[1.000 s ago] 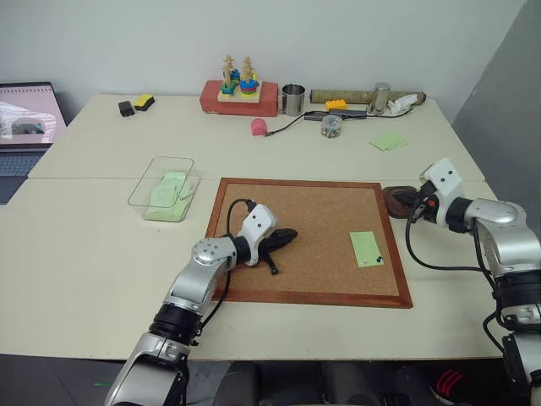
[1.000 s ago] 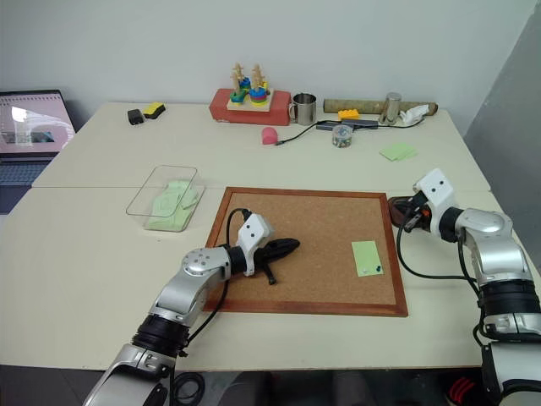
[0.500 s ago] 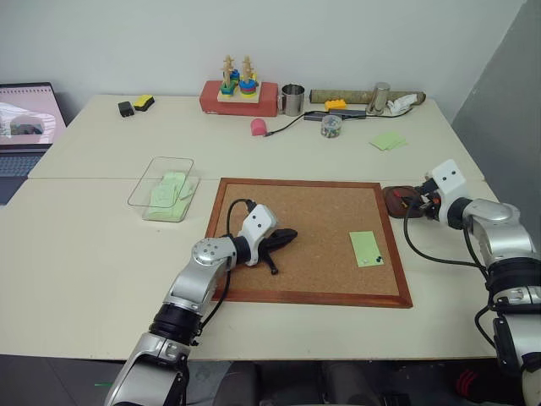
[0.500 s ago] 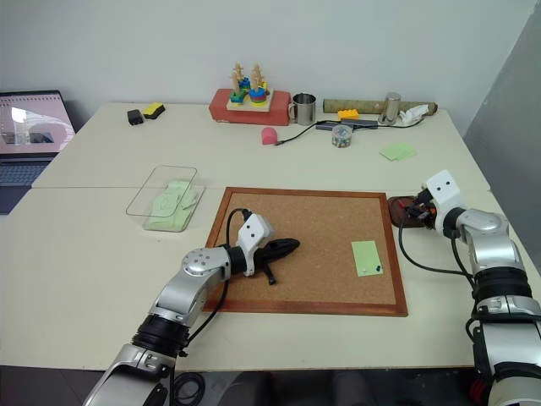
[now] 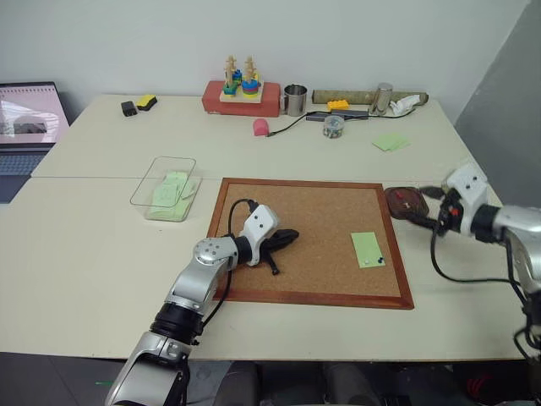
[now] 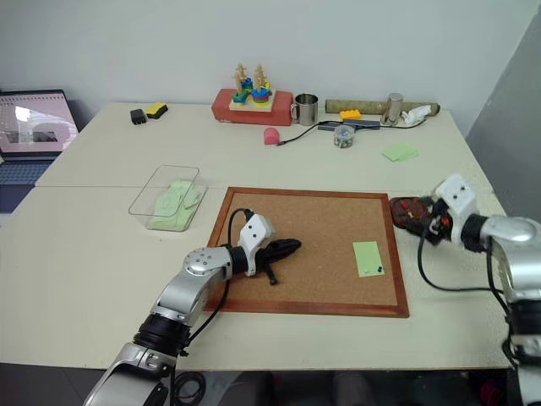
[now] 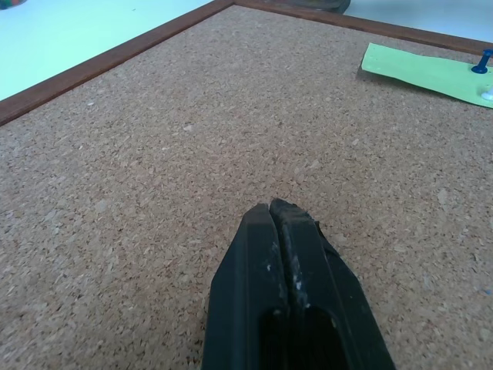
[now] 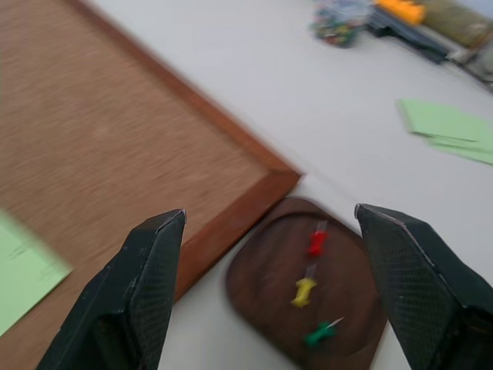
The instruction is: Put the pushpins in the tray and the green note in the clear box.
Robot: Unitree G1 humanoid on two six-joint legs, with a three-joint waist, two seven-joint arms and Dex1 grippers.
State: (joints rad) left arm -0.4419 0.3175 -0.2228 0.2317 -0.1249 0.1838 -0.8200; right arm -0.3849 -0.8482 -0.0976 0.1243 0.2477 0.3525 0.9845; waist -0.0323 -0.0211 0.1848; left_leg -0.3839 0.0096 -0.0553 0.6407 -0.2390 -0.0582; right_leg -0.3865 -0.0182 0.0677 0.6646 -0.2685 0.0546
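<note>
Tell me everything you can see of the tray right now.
The tray is a small, shallow, dark reddish-brown dish with rounded corners, wood-like in look. It sits flat on the table, tight against the far right corner of the corkboard. Three pushpins lie inside: a red pushpin, a yellow pushpin and a green pushpin, roughly in a row. The right end effector hangs open above it, touching nothing.

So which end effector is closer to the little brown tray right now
The right. The right end effector hangs open just beside the tray, off the corkboard's right edge. The left end effector rests shut on the corkboard, well across from it.
</note>
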